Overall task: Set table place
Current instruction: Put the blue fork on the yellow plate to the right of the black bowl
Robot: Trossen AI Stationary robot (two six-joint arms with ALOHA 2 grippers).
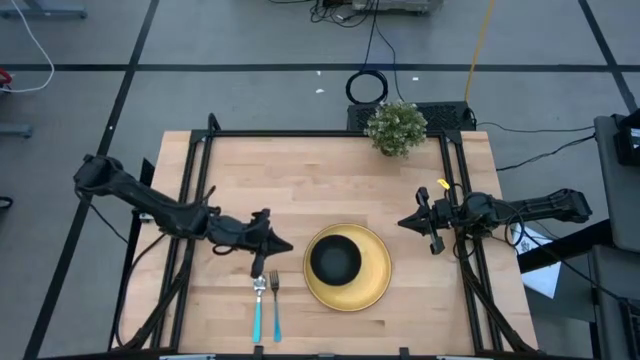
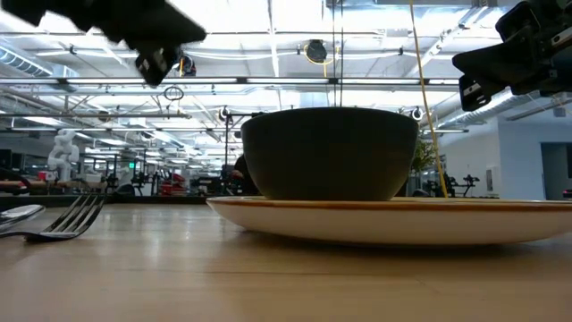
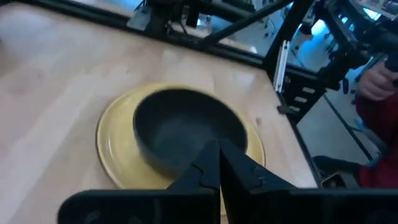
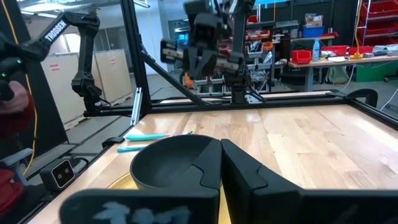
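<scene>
1. My left gripper (image 1: 283, 243) hangs above the table (image 1: 300, 180) with its fingers pressed together on nothing. The fork (image 1: 275, 304) and spoon (image 1: 257, 306) lie side by side just below and behind its tip, heads toward it, turquoise handles pointing away to the near edge.
2. Straight ahead of that tip sits the black bowl (image 1: 335, 258) on the yellow plate (image 1: 375, 285), close by. I judge that if I swing forward low, my closed fingers could clip the bowl's rim and slide it off centre, or shove the plate itself.
3. If I drop or pull back carelessly, I could catch the fork tines or the spoon's head and knock the pair out of parallel. They are light and would skate on the wood.
4. My right gripper (image 1: 408, 222) waits on the far side of the plate, raised, fingers also clamped together and empty. Both of my arms face the bowl from opposite sides, so moving both inward at once risks a collision over it.
5. The potted plant (image 1: 396, 127) stands at the far edge, well apart; only a wide right-arm sweep would threaten it.
</scene>
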